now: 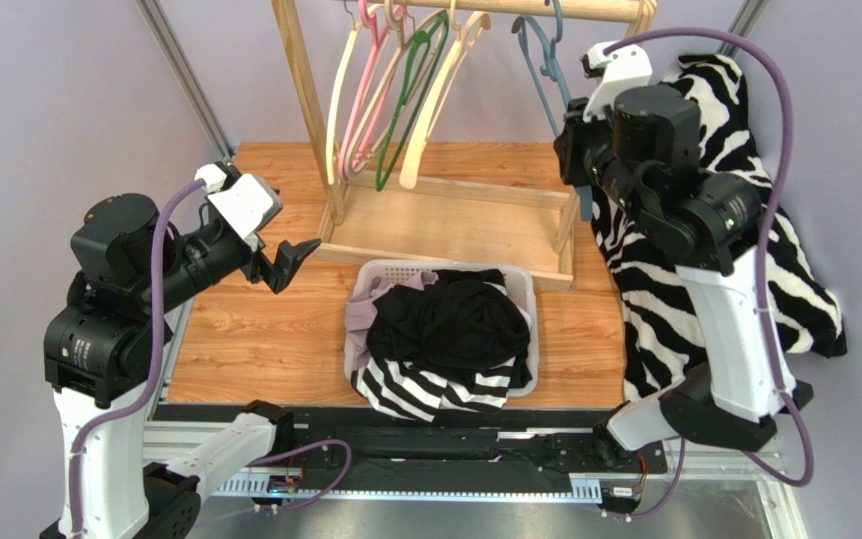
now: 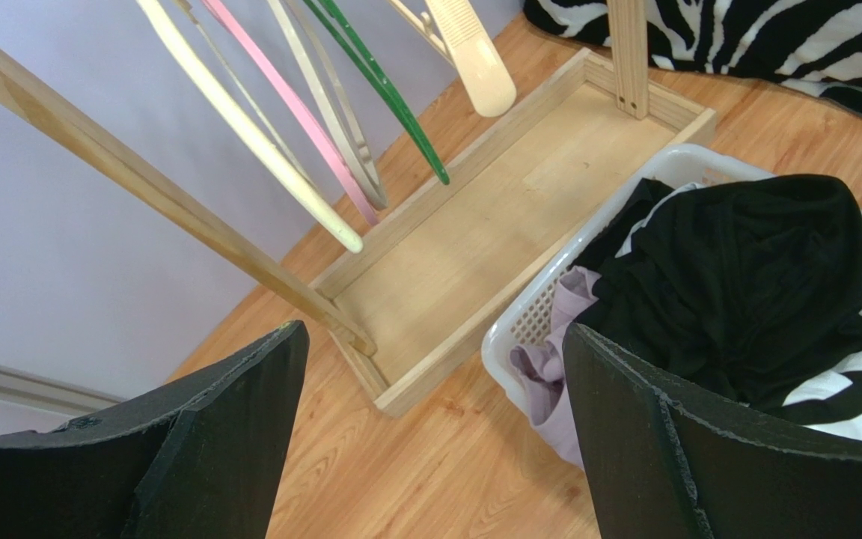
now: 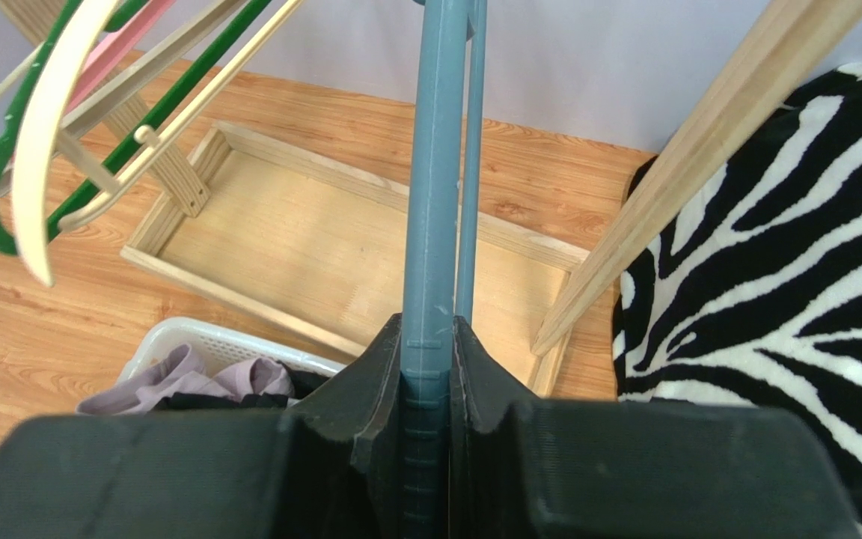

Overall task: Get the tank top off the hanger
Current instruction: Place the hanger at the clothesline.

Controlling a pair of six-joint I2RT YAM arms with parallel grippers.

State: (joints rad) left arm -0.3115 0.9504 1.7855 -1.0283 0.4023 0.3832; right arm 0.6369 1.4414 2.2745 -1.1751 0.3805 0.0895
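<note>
Currently my right pincer point(image 3: 427, 343) is clamped narrow on the blue hanger point(image 3: 436, 168), which looks bare, the zebra plush blanket point(image 3: 762, 258) heaped just to its right, so removal seems essentially done; my left pincer point(image 2: 433, 337) gapes wide, empty.

Pale lilac walls point(image 1: 65, 90) are enclosing the workspace on the left, rear and right. Bare aluminium struts point(image 1: 183, 73) are running diagonally up both rear corners. A wood-grain tabletop point(image 1: 256, 337) is forming the work surface. A light wooden garment rack point(image 1: 310, 112) is standing on it toward the rear, its uprights rising from a shallow tray base point(image 1: 458, 230) and carrying a round top bar point(image 1: 559, 9). A black rail point(image 1: 458, 421) is bordering the tabletop's near edge. Even, diffuse light is casting only soft shadows.
</note>
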